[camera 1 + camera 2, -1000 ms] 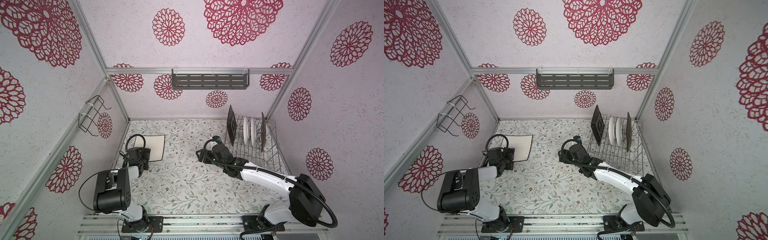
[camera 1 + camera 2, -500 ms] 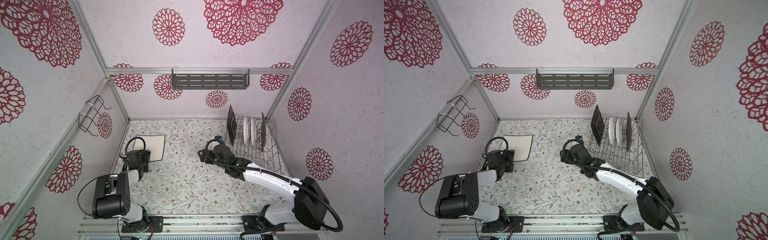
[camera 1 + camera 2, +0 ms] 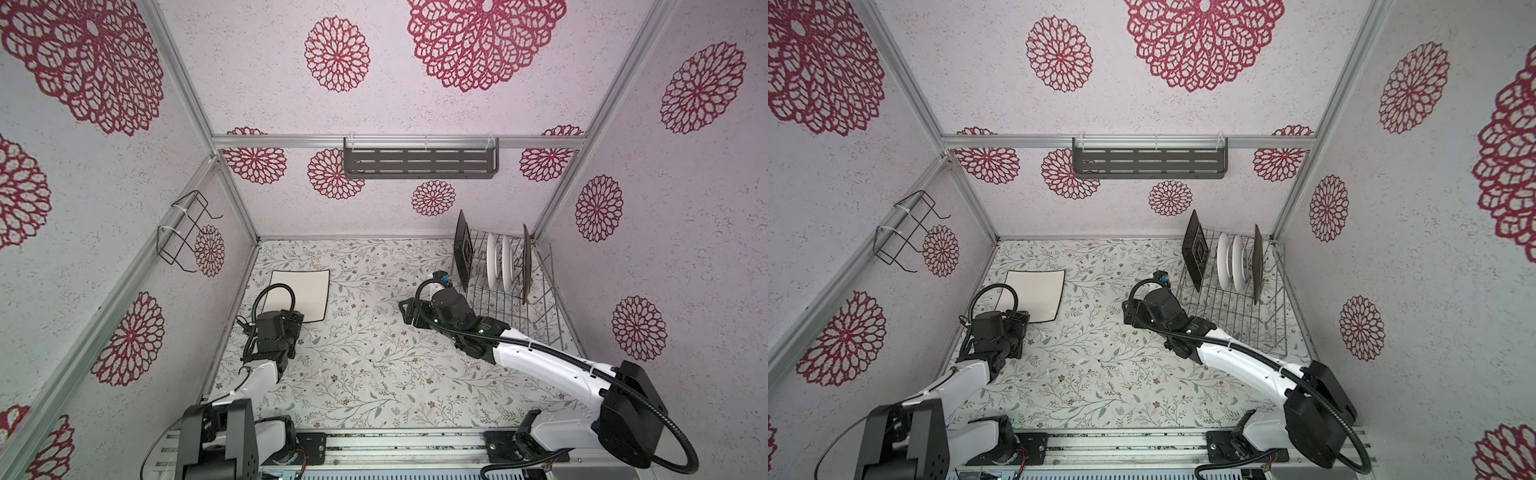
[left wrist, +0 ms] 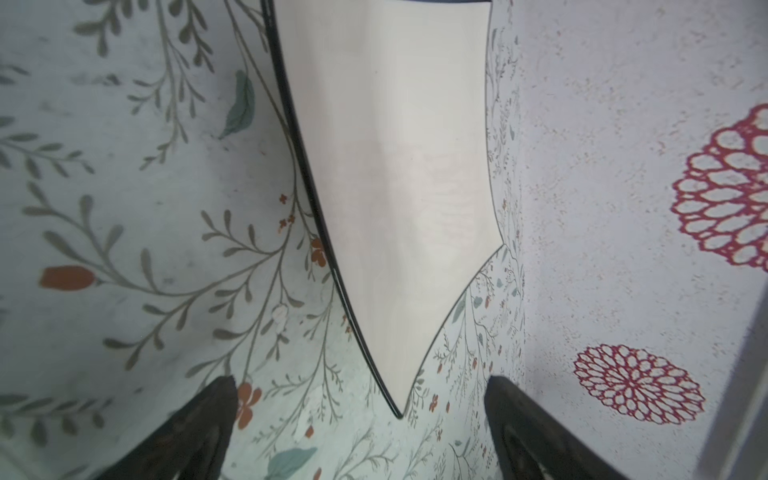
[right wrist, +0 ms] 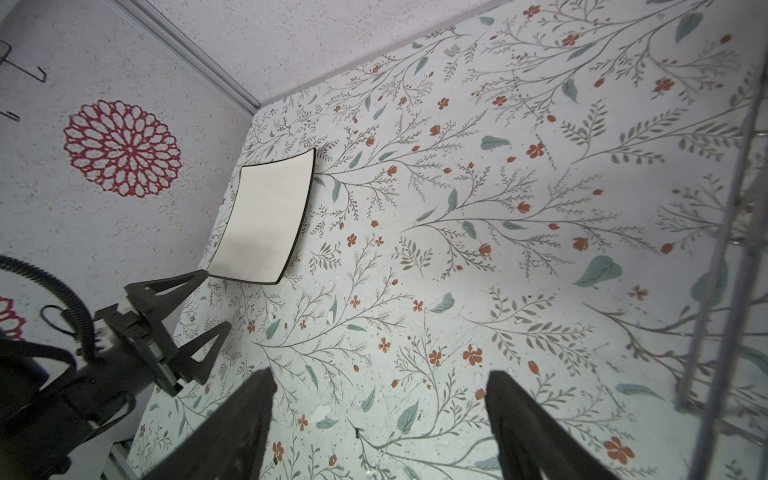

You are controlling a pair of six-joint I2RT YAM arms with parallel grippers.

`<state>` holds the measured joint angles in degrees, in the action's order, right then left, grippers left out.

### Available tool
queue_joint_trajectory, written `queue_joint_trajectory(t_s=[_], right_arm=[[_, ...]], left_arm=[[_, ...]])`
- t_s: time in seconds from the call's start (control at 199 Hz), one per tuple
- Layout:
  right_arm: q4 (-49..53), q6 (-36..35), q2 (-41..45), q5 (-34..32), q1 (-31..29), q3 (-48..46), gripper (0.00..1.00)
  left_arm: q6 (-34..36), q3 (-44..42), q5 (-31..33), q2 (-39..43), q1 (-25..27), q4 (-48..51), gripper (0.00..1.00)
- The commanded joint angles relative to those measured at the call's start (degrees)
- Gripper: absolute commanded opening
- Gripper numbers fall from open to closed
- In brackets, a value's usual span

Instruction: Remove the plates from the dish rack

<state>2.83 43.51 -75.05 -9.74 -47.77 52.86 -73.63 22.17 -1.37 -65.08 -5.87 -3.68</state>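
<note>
Jaws open (both), L arm (image 3: 270, 332) backed off plate (image 3: 307, 291)

The dish rack (image 3: 515, 320) stands in the far right corner of the table (image 3: 374, 365). Four plates stand on edge in it: an end plate (image 3: 462, 253) at its left end, a middle pair (image 3: 492, 266) side by side, and a right plate (image 3: 526, 266) beyond them. Well to the rack's left, near the table's left edge, a flat plate (image 3: 307, 291) lies on the table with the left gripper (image 5: 215, 299) just before it, and the right gripper (image 5: 378, 386) is near the rack's left side.
</note>
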Motion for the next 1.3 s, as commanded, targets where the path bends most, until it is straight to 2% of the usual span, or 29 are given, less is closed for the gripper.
queue_joint_trajectory(t_s=[0.0,0.201,0.322,0.452,0.593,0.864,1.111,1.297], right_arm=[[4.5,-3.5,4.1,-5.2,0.8,0.7,0.84],[13.1,-7.2,6.7,-12.0,3.2,4.6,0.86],[19.9,-11.0,7.0,-17.2,6.8,9.3,0.88],[24.6,-16.4,5.2,-22.1,11.0,14.6,0.89],[28.8,-21.6,-0.2,-25.8,13.6,21.8,0.9],[31.7,-25.2,-14.3,-24.3,14.4,34.8,0.92],[35.7,-23.7,-28.9,-32.9,14.4,48.0,0.93],[40.1,-19.1,-36.4,-42.4,14.3,55.6,0.84]], left_arm=[[3.4,2.7,1.7,3.9,1.0,8.0,0.97],[10.0,6.8,0.0,8.5,2.6,12.4,0.97],[15.2,11.1,-2.0,7.4,3.5,15.1,0.97],[15.2,13.1,-6.6,4.7,4.6,13.2,0.97],[15.4,15.1,-7.0,2.5,7.6,11.0,0.97],[14.7,15.5,-8.1,-0.6,10.7,6.8,0.97],[14.3,15.5,-9.4,-3.1,11.4,3.9,0.97],[14.5,17.4,-10.0,-4.7,12.1,4.0,0.97]])
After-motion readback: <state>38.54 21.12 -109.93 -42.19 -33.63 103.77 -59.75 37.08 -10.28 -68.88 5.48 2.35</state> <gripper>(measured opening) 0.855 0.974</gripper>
